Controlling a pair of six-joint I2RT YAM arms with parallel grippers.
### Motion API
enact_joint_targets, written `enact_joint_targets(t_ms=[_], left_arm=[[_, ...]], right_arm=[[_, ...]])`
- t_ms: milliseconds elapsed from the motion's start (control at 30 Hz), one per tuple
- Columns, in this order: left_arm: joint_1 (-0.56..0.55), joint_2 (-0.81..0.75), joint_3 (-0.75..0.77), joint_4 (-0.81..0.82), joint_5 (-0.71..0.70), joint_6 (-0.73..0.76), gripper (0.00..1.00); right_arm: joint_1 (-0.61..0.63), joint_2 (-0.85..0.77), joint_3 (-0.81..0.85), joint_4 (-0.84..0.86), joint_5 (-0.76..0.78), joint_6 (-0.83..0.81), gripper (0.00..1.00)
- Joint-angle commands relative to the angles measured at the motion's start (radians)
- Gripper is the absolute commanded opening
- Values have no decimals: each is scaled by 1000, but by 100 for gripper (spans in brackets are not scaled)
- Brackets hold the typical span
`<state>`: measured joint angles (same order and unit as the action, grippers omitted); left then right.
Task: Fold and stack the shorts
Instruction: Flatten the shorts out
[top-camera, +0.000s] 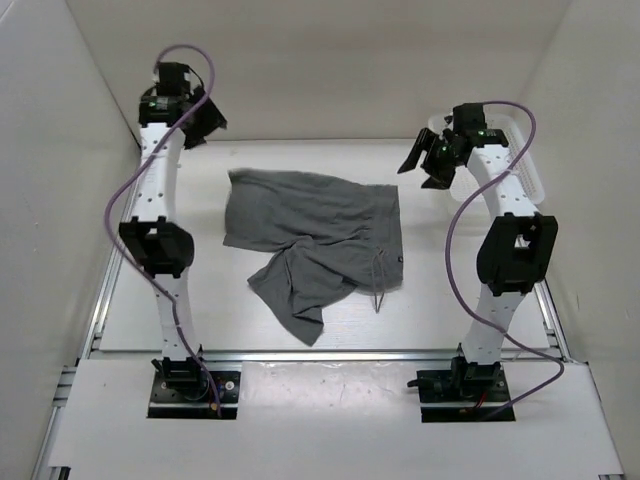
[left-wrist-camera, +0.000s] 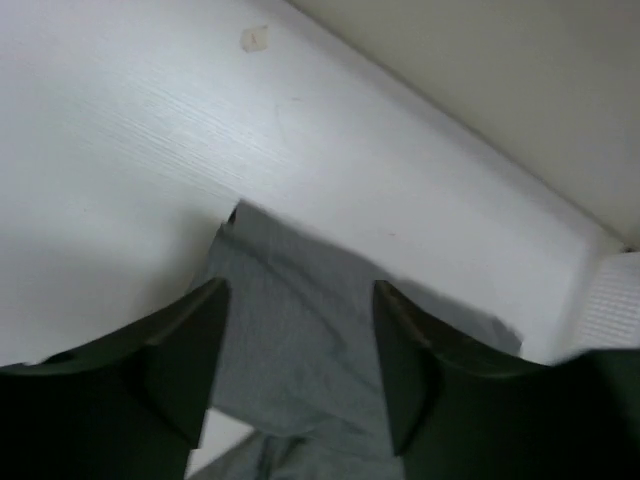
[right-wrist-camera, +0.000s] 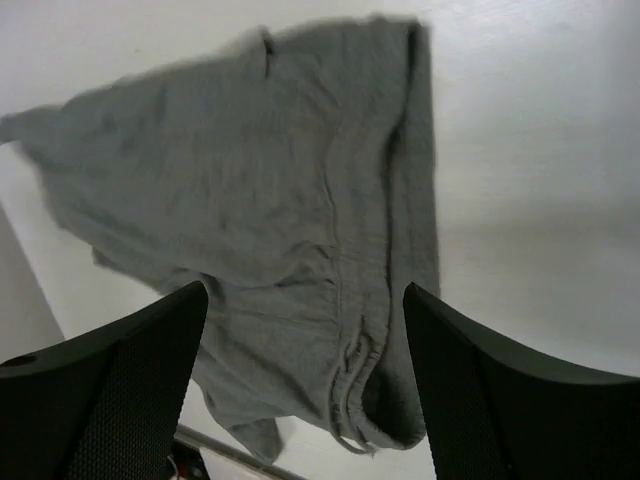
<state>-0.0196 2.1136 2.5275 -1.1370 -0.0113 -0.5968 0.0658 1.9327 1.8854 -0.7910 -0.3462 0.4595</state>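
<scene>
The grey shorts (top-camera: 315, 240) lie crumpled in the middle of the white table, waistband on the right with the thin drawstring (top-camera: 378, 290) trailing, one leg folded toward the front. They also show in the left wrist view (left-wrist-camera: 300, 340) and the right wrist view (right-wrist-camera: 280, 210). My left gripper (top-camera: 212, 118) hangs open and empty above the table's far left, beyond the shorts' far left corner. My right gripper (top-camera: 425, 165) hangs open and empty above the far right, past the waistband. In each wrist view the shorts lie well below the open fingers (right-wrist-camera: 120, 380).
A white mesh basket (top-camera: 530, 170) stands at the far right behind the right arm; its corner shows in the left wrist view (left-wrist-camera: 615, 300). White walls enclose the table on three sides. A metal rail (top-camera: 320, 352) runs along the table's front edge.
</scene>
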Motion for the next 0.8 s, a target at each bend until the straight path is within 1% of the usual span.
enact_joint_targets(t_ms=[0,33,67,100,133,167,200,233,267,300,333,367,400,433,467,500,533,567,600,633,667,700,733,767], left_arm=[[-17,-4,110,-205,-1,57,74],[-17,-102,18,-175,-10,57,76],[-26,-168,-213,-59,-10,57,76],[-26,-234,-327,1,2,57,76],[-26,-297,-426,38,25,46,74],[-48,-408,-520,92,25,46,71],[-58,-455,-676,92,34,35,66],[-72,-493,-750,103,34,35,53],[-101,-557,-822,103,34,25,45],[-117,-581,-961,118,54,11,39],[-132,-599,-1028,129,66,11,35],[-147,-610,-1090,138,66,-1,30],[-176,-610,-1190,147,66,-29,30],[-189,-610,-1234,172,66,-38,30],[-200,-610,-1269,187,83,-38,32],[-222,-600,-1321,201,83,-63,44],[-223,-590,-1343,218,83,-63,47],[-233,-565,-1358,244,83,-75,50],[-233,-546,-1371,255,83,-75,52],[-246,-525,-1381,264,83,-75,56],[-246,-503,-1382,264,83,-75,58],[-256,-460,-1382,273,83,-75,60],[-256,-439,-1382,290,83,-75,60],[-256,-416,-1382,290,83,-75,60]], right_arm=[[28,-115,22,-8,129,11,85],[38,-167,-12,1,159,11,85],[57,-196,-53,15,177,11,85],[66,-225,-99,24,177,11,83],[66,-289,-212,24,187,11,76],[90,-326,-279,56,187,11,72],[100,-400,-349,73,187,11,67],[118,-435,-491,87,199,22,51],[118,-469,-561,108,199,45,42],[133,-524,-686,127,199,45,36],[147,-544,-738,139,199,54,27],[147,-558,-782,151,210,54,25],[147,-567,-817,151,210,54,25],[147,-568,-866,160,210,54,25],[147,-568,-882,161,201,54,34],[157,-577,-893,174,200,42,40],[166,-577,-904,174,200,42,47],[166,-565,-904,174,200,31,57],[176,-564,-904,174,200,31,61],[177,-554,-904,174,191,22,64],[186,-554,-913,174,191,22,75],[186,-545,-913,186,191,22,77],[186,-544,-925,187,191,22,80],[186,-544,-936,196,179,22,86]])
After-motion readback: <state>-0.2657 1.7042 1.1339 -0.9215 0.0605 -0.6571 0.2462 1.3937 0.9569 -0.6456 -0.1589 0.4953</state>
